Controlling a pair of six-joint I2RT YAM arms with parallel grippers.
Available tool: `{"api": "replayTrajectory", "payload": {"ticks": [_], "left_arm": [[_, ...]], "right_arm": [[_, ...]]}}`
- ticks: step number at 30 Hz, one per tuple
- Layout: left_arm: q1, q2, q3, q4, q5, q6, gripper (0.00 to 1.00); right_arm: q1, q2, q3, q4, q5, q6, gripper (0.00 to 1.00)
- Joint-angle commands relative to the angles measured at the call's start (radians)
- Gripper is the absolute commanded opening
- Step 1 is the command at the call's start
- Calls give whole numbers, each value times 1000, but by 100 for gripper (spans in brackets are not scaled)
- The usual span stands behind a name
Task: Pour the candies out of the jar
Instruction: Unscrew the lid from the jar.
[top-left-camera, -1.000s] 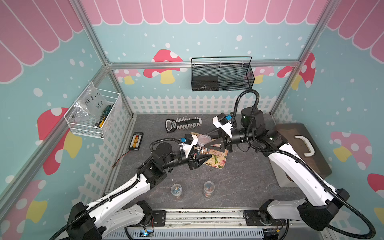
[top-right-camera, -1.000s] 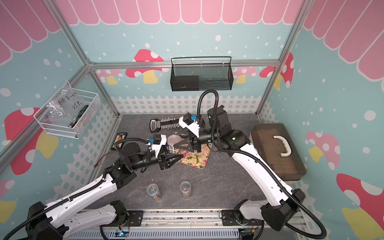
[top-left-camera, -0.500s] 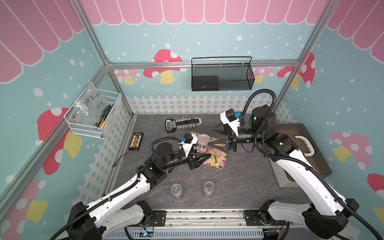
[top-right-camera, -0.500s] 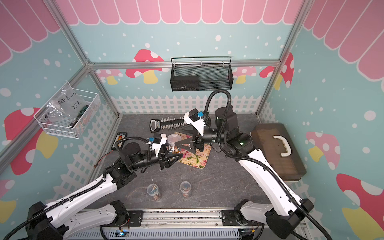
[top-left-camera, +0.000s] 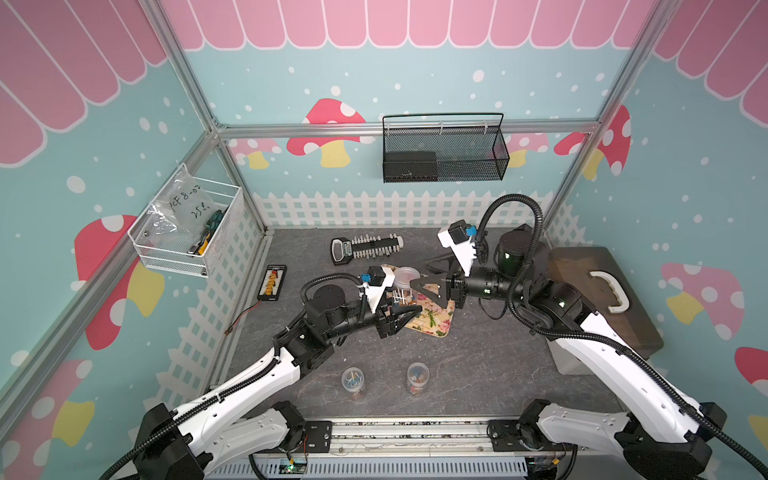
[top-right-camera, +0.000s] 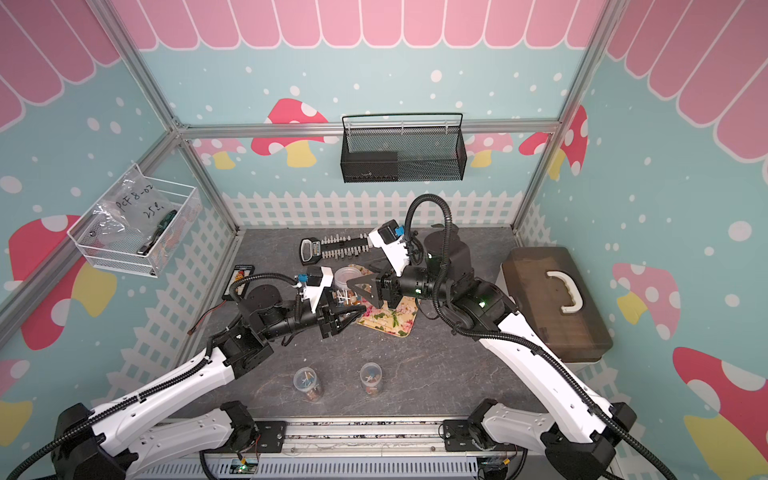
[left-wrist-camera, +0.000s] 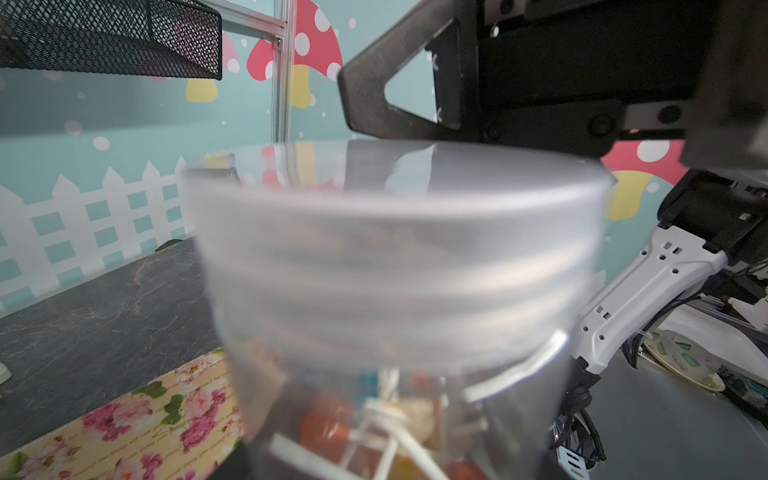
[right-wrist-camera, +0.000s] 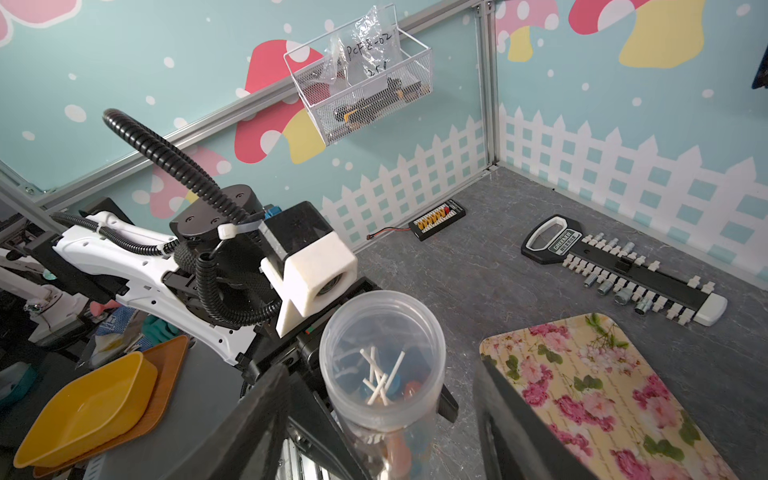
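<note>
Teal walls (top-left-camera: 332, 62) printed with red mushrooms, pink scallops and a white picket fence enclose a dark grey stone-patterned surface (top-left-camera: 478, 365). A black mesh basket (top-left-camera: 444, 149) hangs on the back wall; well left of it hangs a white wire basket (top-left-camera: 187, 245).

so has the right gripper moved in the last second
Yes. The right gripper has turned, while its fingers have stayed in about the same place in both top views. Its jaws stand open.

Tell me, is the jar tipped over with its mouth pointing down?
No, the jar stands upright in the left claw, its mouth facing up and the candies resting at the bottom.
</note>
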Motion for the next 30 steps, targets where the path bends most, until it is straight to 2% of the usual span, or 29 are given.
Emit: {"api": "replayTrajectory", "payload": {"ticks": [1, 9, 16, 19, 22, 26, 28, 30], "left_arm": [[3, 2, -2, 17, -6, -2, 39], [3, 8, -3, 27, -6, -6, 39], [3, 8, -4, 22, 0, -5, 39], [2, 3, -6, 21, 1, -9, 39], [3, -2, -5, 18, 10, -11, 39], [3, -4, -2, 18, 27, -21, 39], [3, 0, 10, 11, 42, -25, 39], [3, 4, 31, -15, 53, -22, 39]], "right_arm": [[24, 15, 2, -8, 47, 16, 68], [56, 70, 44, -8, 68, -4, 65], [64, 91, 65, -8, 46, -35, 37], [65, 79, 79, -34, 49, -104, 32], [50, 83, 119, -70, -49, -243, 31], [-21, 110, 184, -122, -361, -442, 31], [-53, 117, 196, -122, -481, -504, 33], [-82, 128, 207, -122, -524, -527, 33]]}}
